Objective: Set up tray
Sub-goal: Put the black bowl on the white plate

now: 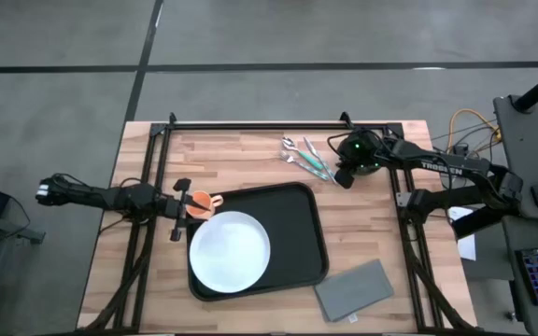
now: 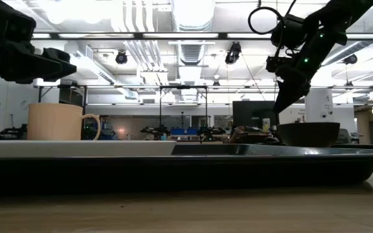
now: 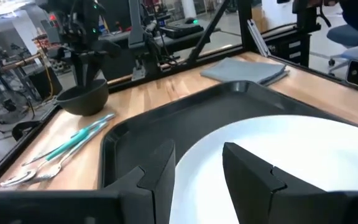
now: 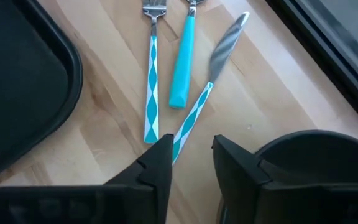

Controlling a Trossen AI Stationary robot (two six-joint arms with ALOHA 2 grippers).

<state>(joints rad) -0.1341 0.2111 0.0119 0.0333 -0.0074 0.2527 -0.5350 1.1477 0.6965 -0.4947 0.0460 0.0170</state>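
The black tray [image 1: 302,233] lies mid-table with the white plate [image 1: 230,250] resting flat in its left half. An orange mug [image 2: 54,122] stands upright at the tray's far left corner [image 1: 204,205]. My left gripper [image 3: 197,162] is open and hovers above the mug, pointing across the plate [image 3: 278,162]; the mug is hidden in its wrist view. My right gripper [image 4: 191,155] is open and points down beside a dark bowl [image 4: 316,168], which stands on the table just off the tray's far right corner [image 2: 308,134]. Between its fingers lie bare wood and a knife handle. My right gripper comes from above with one finger [image 4: 241,174] right beside the bowl's rim [image 4: 278,146]. The rim lies outside the gap between the fingers, and I cannot tell whether that finger touches it.
Teal-handled cutlery [image 1: 304,157] lies on the table past the tray's far edge, just left of the bowl. The folded grey napkin [image 1: 355,289] lies off the tray's near right corner. A metal frame runs along the far and side edges of the table.
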